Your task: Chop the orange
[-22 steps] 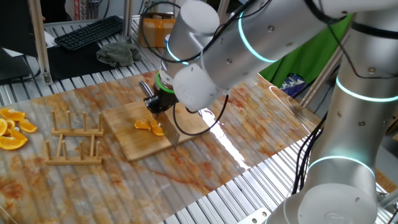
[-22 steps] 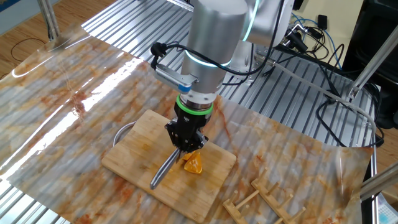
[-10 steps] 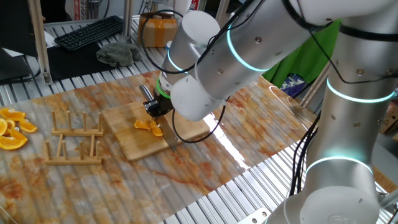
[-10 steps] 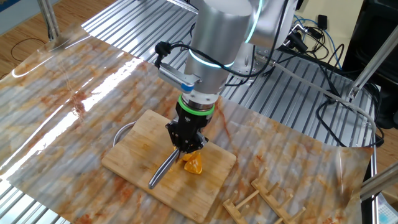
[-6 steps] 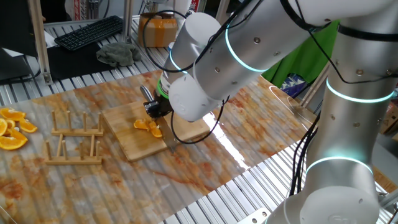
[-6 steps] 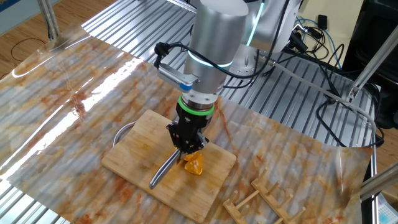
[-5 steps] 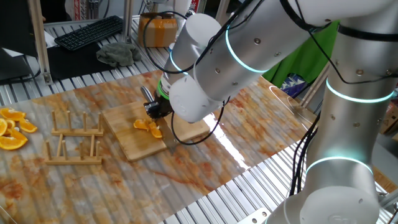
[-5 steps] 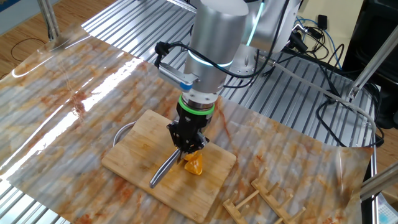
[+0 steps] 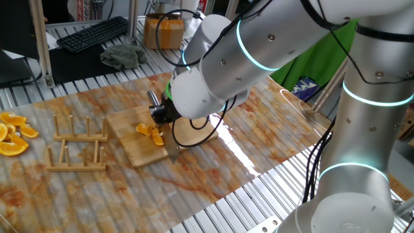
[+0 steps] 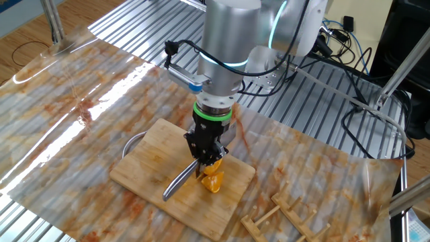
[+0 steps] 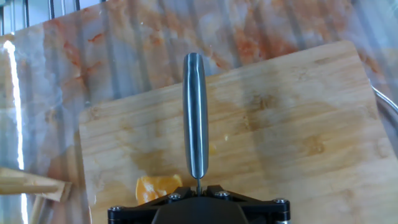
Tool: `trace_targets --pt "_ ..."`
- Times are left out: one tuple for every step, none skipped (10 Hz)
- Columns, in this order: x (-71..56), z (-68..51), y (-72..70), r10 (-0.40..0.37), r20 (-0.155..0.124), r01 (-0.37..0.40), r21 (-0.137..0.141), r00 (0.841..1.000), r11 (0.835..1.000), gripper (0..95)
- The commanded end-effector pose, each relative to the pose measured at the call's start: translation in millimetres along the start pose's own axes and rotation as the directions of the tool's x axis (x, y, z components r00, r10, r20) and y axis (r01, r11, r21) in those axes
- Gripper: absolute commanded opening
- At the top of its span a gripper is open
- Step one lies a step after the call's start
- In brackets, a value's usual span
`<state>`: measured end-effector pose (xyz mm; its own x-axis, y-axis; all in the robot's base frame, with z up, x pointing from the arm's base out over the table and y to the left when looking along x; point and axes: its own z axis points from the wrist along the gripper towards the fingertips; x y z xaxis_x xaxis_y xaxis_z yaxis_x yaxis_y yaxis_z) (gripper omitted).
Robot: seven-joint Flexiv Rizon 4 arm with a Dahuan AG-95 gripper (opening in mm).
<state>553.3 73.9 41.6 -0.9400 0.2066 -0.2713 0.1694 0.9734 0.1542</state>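
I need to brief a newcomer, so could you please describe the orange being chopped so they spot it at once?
Find the wooden cutting board mid-table. The orange lies there in small pieces beside the knife held by the gripper; unlike the orange slices at the table's edge, these are smaller.

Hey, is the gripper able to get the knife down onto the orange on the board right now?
Probably yes. The gripper, shut on the knife, sits right beside the orange on the cutting board, with nothing between them.

gripper (image 10: 205, 160) clamping knife (image 10: 180, 183), orange (image 10: 212, 180) beside
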Motion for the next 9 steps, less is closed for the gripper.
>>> trace_targets --pt "0.1 1.0 -1.5 -0.214 0.051 0.203 0.170 0.975 0.964 0.0" --pt "-0.7 -1.1 -3.2 -0.245 0.049 0.231 0.190 0.968 0.954 0.0" --pt "-2.9 -4.8 -7.2 -0.275 0.048 0.259 0.216 0.960 0.941 0.0" --pt "-5.1 -4.3 -8.2 -0.276 0.050 0.260 0.210 0.960 0.943 0.0" --pt "-7.2 -4.4 -8.4 -0.281 0.049 0.266 0.209 0.958 0.941 0.0" --pt "-9.4 -5.0 -8.5 -0.291 0.044 0.275 0.216 0.956 0.937 0.0" --pt "-13.0 -5.4 -8.9 -0.300 0.041 0.285 0.217 0.953 0.934 0.0" --pt "-15.5 -5.6 -9.3 -0.303 0.036 0.289 0.217 0.952 0.933 0.0" --pt "-17.3 -5.8 -9.8 -0.299 0.003 0.292 0.207 0.954 0.934 0.0"
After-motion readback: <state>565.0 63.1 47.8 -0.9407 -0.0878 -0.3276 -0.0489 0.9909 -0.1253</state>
